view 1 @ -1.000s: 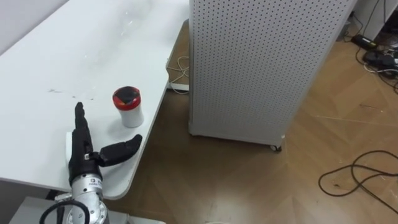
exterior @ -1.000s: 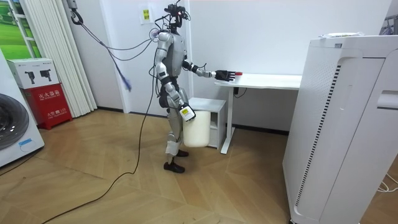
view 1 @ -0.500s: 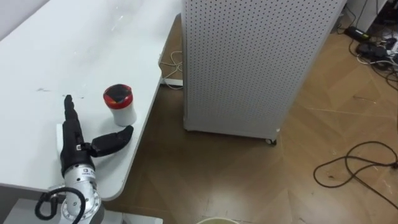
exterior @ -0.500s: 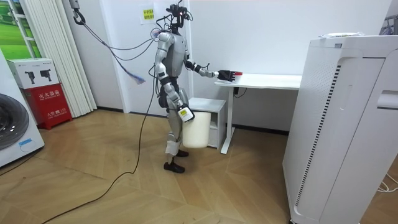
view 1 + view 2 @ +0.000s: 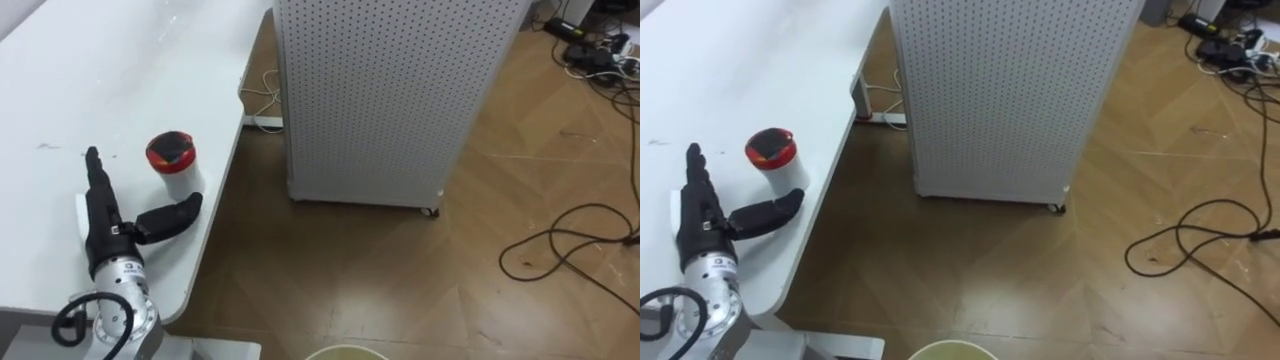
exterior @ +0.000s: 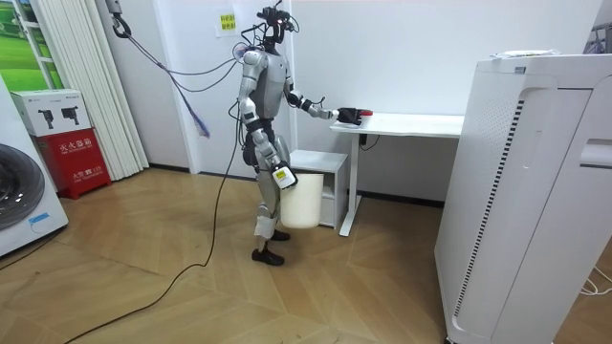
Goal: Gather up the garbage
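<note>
The left hand (image 5: 104, 238) lies on the white table (image 5: 120, 70) near its front edge, wide open: the fingers reach straight toward twelve o'clock and the thumb juts out toward two o'clock. At about one o'clock from the palm, just off the thumb's tip, stands the cup (image 5: 173, 166), upright, with a white body and a red lid that bears a dark mark. Any print on it is too small to read, and thumb and cup are so close that contact cannot be told. The cup sits close to the table's right edge. Past that edge, at one to two o'clock, a white perforated cabinet (image 5: 380, 90) stands on the wooden floor, with dark cables (image 5: 570, 250) looping at three o'clock. In the room view the robot stands upright at the end of the table, left arm stretched over it. Its right hand (image 6: 283, 175) hangs at the hip against a white bucket (image 6: 302, 203); that hand's fingers cannot be made out.
</note>
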You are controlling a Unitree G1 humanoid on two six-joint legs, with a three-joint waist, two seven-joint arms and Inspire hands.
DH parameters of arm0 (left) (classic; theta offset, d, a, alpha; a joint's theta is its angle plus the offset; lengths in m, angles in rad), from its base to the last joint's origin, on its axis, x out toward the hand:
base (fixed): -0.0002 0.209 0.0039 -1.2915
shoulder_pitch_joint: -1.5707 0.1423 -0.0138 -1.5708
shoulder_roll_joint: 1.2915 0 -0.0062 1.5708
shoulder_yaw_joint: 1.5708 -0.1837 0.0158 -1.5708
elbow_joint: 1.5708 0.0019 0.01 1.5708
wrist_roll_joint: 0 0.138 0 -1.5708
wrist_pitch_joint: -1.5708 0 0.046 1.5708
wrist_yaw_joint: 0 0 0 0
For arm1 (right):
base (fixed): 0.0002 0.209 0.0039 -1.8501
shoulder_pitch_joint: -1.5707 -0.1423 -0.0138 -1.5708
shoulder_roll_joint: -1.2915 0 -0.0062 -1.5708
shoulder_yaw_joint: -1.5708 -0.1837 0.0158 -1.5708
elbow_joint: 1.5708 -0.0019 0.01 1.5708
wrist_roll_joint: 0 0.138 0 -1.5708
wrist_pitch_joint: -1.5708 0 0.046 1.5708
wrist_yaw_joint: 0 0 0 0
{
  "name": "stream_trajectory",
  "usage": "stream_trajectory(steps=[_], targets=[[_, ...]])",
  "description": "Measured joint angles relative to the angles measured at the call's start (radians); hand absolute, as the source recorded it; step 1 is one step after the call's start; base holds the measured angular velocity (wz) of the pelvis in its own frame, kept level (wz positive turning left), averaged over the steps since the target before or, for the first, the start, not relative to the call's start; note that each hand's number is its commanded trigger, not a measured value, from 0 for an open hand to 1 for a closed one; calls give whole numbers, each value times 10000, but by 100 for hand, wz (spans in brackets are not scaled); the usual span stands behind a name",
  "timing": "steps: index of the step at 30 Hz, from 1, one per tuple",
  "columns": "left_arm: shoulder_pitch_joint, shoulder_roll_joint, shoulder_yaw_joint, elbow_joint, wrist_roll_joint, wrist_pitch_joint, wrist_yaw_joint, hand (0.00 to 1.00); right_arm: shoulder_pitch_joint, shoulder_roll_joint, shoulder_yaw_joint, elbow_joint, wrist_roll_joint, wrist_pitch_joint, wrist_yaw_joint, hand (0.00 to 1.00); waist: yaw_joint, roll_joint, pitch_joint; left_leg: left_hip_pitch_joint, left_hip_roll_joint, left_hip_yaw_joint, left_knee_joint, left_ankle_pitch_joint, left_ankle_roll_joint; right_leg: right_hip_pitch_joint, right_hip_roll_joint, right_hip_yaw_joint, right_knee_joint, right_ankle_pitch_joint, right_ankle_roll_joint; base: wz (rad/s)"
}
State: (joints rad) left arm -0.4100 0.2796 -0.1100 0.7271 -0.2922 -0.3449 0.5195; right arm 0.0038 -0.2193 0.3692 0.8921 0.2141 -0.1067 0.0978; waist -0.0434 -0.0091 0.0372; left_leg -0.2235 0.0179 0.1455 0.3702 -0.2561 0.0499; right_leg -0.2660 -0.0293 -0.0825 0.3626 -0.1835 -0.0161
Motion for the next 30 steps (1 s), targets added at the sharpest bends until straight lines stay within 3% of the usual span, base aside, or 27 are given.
stream_trajectory(steps=[9, 17, 23, 24, 25, 27, 30], targets=[[-347, 16, -155, 0, -121, 249, -39, 0, -57, -3, 230, 4, 229, 34, 29, 100, -155, 31, -8, -86, 34, 16, 101, -2, 3, -19, 5, -25, -22, 64, -5, 0], [-389, 16, -250, 1, -297, 342, -21, 0, -221, -46, 438, 94, 504, 136, 5, 100, -371, 287, 11, -47, 41, 60, 94, -2, 5, -15, 15, 27, -26, 70, -5, -1], [-416, -3, -312, 0, -309, 342, -20, 0, -226, -55, 438, 124, 504, 140, 7, 100, -427, 323, 31, -40, 41, 67, 76, -3, 5, -24, 19, 36, -21, 70, -5, 0], [-431, -4, -311, 0, -308, 342, -20, 24, -226, -55, 437, 124, 504, 140, 8, 100, -430, 323, 32, -43, 41, 67, 76, -3, 5, -27, 19, 37, -20, 70, -5, 0], [-472, -7, -312, 0, -302, 342, -19, 62, -225, -55, 437, 123, 500, 140, 10, 100, -431, 322, 31, -46, 40, 70, 74, -3, 5, -31, 19, 36, -19, 70, -5, 0], [-548, -21, -312, 0, -300, 342, -18, 100, -225, -55, 437, 122, 488, 140, 12, 100, -429, 320, 31, -49, 41, 71, 73, -3, 5, -33, 20, 34, -19, 71, -5, 0], [-611, -26, -312, 0, -299, 342, -17, 100, -226, -55, 437, 121, 488, 140, 13, 100, -429, 316, 30, -52, 40, 79, 72, -3, 5, -41, 21, 38, -19, 70, -5, 0]])
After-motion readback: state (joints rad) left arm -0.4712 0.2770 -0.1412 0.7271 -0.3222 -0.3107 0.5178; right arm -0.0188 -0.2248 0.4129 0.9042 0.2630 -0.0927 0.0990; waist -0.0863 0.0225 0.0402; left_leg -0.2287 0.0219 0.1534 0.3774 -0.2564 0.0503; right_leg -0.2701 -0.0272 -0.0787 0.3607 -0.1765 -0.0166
